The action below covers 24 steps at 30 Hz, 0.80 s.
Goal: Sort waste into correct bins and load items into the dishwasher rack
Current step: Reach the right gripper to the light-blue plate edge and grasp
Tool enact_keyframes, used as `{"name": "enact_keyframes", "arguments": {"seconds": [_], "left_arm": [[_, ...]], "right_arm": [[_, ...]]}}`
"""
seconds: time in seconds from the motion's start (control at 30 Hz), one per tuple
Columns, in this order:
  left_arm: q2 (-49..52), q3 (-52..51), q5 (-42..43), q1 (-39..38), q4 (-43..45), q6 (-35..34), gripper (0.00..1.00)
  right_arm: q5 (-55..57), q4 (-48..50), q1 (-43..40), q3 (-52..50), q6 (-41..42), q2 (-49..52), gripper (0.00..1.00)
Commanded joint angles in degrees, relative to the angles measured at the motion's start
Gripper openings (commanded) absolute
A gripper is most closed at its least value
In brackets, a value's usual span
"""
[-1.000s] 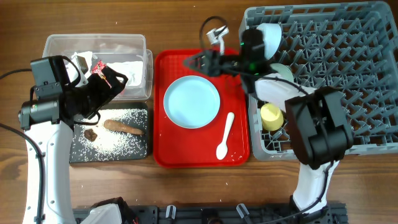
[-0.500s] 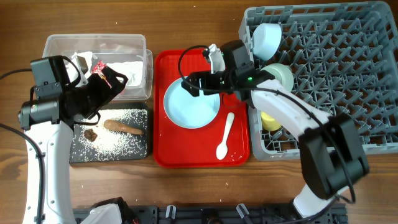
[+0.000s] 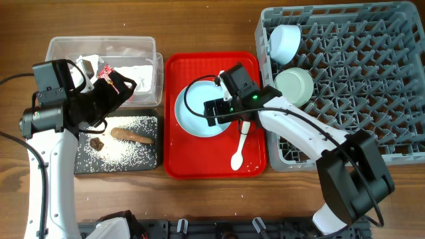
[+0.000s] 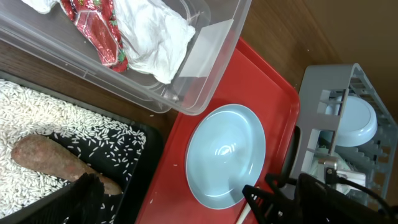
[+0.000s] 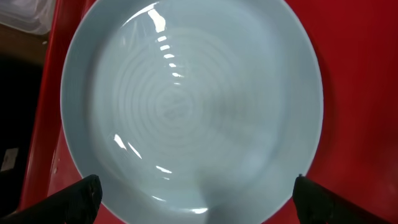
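Observation:
The light-blue plate (image 3: 196, 109) lies on the red tray (image 3: 199, 169), with the white spoon (image 3: 239, 147) to its right. My right gripper (image 3: 216, 109) is open and empty and hangs low over the plate (image 5: 193, 106), its fingertips (image 5: 199, 199) spread about half as wide as the plate. My left gripper (image 3: 121, 86) is open and empty at the front edge of the clear tub (image 3: 60, 43), which holds the white tissue (image 3: 143, 72) and the red wrapper (image 3: 105, 70). The black tray (image 3: 157, 143) holds the brown stick (image 3: 131, 136) and rice crumbs (image 3: 123, 154). A blue bowl and a green bowl stand in the grey rack (image 3: 372, 79). The yellow cup is hidden under my right arm.
A small dark brown scrap (image 3: 97, 143) also lies in the black tray. The rack fills the right side of the table. The tub and black tray sit left of the red tray. Bare wood runs along the table's front.
My right gripper has swung down over the plate, and now hides the yellow cup. My left arm has not moved.

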Motion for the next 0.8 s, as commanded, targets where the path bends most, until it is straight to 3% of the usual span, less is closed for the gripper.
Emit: {"name": "enact_keyframes", "arguments": {"seconds": [0.0,0.2,0.27,0.4,0.7,0.77], "left_arm": [[0.2,-0.2,-0.1,0.3,0.2,-0.3,1.0],[0.2,-0.2,-0.1,0.3,0.1,-0.3,1.0],[0.2,-0.2,-0.1,0.3,0.2,-0.3,1.0],[0.2,-0.2,-0.1,0.3,0.2,-0.3,1.0],[0.2,-0.2,-0.1,0.3,0.1,-0.3,1.0],[0.2,-0.2,-0.1,0.3,0.2,-0.3,1.0]], "right_arm": [[1.5,2.7,0.0,-3.8,0.9,-0.1,1.0],[5.3,10.1,0.0,-9.1,2.6,0.0,0.99],[5.4,10.0,0.0,-9.2,2.5,0.0,0.91],[6.2,9.0,0.0,-9.3,2.5,0.0,0.6],[18.5,4.0,0.0,-9.3,7.5,0.0,0.37],[19.7,3.7,0.0,-9.3,8.5,0.0,0.36]]}}
